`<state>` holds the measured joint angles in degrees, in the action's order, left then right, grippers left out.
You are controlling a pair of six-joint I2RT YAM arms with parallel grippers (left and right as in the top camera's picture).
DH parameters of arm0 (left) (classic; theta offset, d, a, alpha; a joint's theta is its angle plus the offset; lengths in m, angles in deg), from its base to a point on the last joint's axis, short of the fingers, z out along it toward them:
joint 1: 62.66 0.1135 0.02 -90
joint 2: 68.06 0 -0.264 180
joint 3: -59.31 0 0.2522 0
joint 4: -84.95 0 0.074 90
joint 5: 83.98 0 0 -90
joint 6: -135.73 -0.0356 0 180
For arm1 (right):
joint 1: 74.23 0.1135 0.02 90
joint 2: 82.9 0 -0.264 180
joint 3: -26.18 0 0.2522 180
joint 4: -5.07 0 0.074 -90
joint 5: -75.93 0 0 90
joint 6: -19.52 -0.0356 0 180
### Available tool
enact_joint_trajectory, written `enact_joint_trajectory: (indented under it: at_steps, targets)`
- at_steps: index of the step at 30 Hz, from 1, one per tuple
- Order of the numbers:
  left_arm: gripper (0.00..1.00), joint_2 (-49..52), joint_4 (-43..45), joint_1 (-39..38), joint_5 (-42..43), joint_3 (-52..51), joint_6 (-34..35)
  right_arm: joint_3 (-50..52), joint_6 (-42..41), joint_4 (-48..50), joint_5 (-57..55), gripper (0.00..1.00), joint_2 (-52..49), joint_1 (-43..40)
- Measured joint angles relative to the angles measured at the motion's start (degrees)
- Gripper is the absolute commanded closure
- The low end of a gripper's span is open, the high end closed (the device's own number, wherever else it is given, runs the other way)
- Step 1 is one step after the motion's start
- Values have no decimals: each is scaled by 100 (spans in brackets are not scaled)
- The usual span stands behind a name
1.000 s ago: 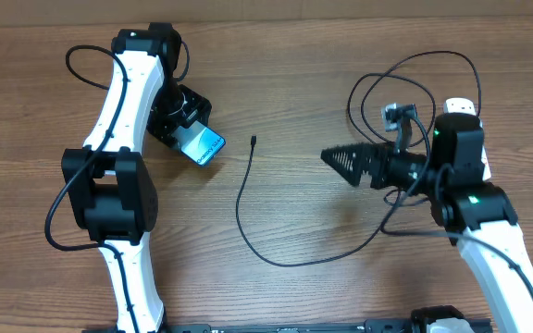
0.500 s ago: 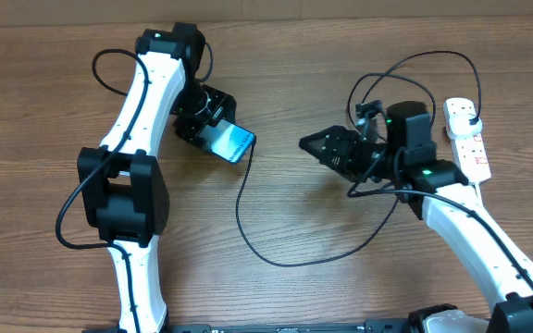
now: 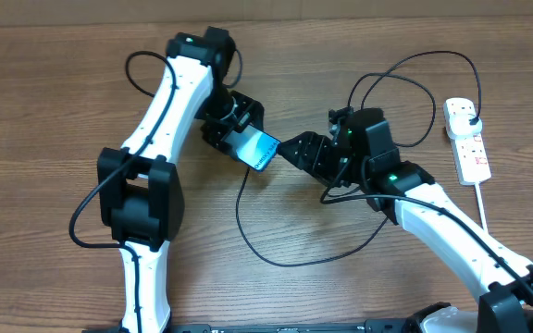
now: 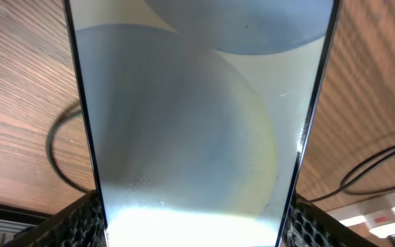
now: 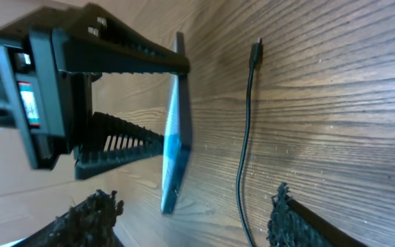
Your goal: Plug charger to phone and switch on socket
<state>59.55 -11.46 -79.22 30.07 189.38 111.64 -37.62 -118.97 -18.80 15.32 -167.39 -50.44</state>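
The left gripper (image 3: 241,139) pinches the phone (image 3: 261,150); its writing is too small to read. The charger (image 3: 238,211) loops at its 6 o'clock. The right gripper (image 3: 290,148), spread wide, sits at its 3 o'clock, the socket (image 3: 470,150) farther that way.

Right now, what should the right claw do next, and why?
Probably move to the phone's edge and pinch it. The left claw grips the phone, while the right claw is open and empty right beside it. The charger's tip lies loose on the table, not plugged into anything, but the phone likely has to be handed over first.
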Motion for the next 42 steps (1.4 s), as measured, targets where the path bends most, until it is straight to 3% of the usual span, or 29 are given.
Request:
enact_joint_trajectory:
  at_steps: [24,42]
  targets:
    - [38,0,61,-409,542,0,149,0,-1038,20,-1985,58,-39,962]
    - [37,0,42,-599,586,0,149,0,-1143,175,-2240,78,-214,962]
